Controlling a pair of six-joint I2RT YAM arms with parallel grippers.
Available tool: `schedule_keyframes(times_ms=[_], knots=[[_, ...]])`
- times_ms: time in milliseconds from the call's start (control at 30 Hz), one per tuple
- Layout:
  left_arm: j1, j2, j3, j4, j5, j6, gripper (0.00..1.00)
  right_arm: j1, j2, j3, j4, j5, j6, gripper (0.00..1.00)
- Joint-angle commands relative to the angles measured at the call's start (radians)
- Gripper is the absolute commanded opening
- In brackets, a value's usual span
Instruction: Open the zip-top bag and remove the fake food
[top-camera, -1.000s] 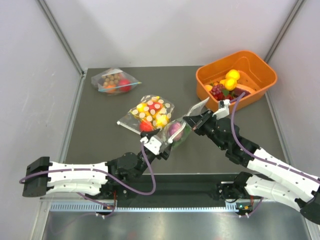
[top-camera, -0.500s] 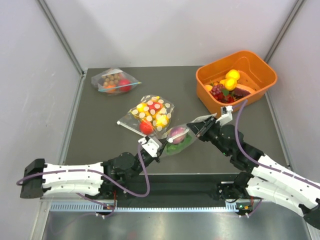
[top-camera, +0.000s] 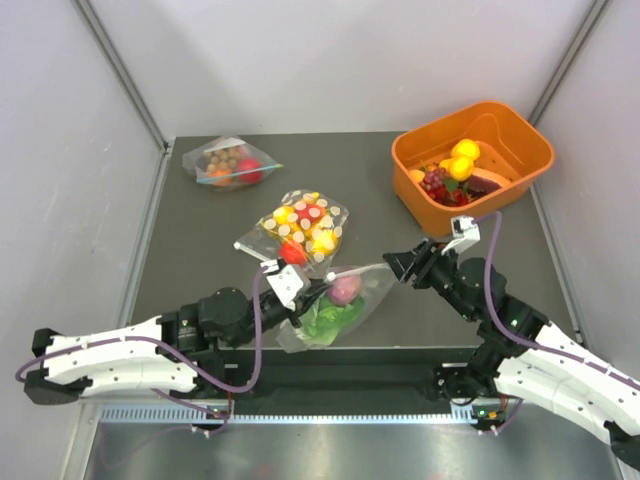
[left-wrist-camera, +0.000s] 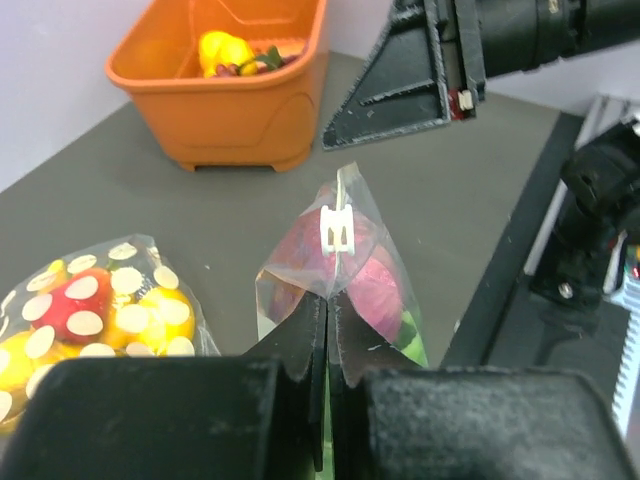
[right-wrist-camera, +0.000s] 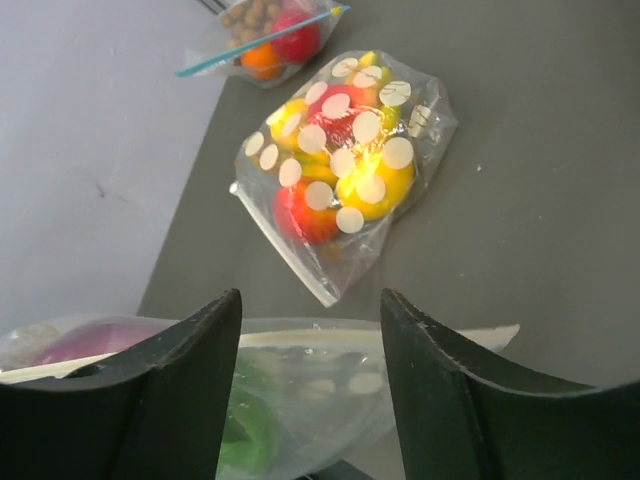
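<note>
The zip-top bag (top-camera: 340, 305) is clear and holds the fake food: a purple piece (top-camera: 346, 289) and green lettuce (top-camera: 322, 321). My left gripper (top-camera: 312, 294) is shut on the bag's edge, with the pinch plainly seen in the left wrist view at the fingertips (left-wrist-camera: 327, 300), below the white slider (left-wrist-camera: 337, 232). The purple piece (left-wrist-camera: 378, 285) shows through the plastic there. My right gripper (top-camera: 398, 262) stands open just right of the bag's top. In the right wrist view its gripper (right-wrist-camera: 310, 335) straddles the bag (right-wrist-camera: 340, 385) without touching it.
A dotted bag of yellow and red pieces (top-camera: 298, 228) lies just behind the held bag. A plain clear bag (top-camera: 228, 161) sits at the back left. The orange bin (top-camera: 520, 140) with lemons and grapes stands at the back right.
My left gripper shut on the bag and drew it toward the near left. My right gripper let go of the bag's top and opened, ending just to its right.
</note>
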Motion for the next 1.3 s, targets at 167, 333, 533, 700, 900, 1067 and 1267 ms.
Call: schedule_keyframes(times_ms=[167,333,533,700,900,1067,1267], knots=[[0.041,0.035,0.174,-0.255,0.277,-0.027,0.0,0.002,-0.077,0.066,-0.003,-0.159,-0.31,0.66],[0.138,0.103,0.234,-0.31,0.483,-0.028,0.0,0.002,-0.109,0.105,0.043,-0.332,-0.466,0.69],[0.368,0.204,0.261,-0.303,0.836,-0.027,0.0,0.003,-0.051,0.177,0.064,-0.443,-0.565,0.7],[0.414,0.296,0.313,-0.33,0.971,0.004,0.0,0.005,0.004,0.18,0.129,-0.559,-0.591,0.71],[0.422,0.364,0.341,-0.375,1.011,0.038,0.0,0.008,0.101,0.166,0.193,-0.628,-0.602,0.71],[0.446,0.344,0.314,-0.361,1.012,0.036,0.0,0.026,0.084,0.12,0.241,-0.644,-0.586,0.71],[0.496,0.337,0.286,-0.332,1.057,0.024,0.0,0.046,0.012,0.054,0.265,-0.67,-0.534,0.71]])
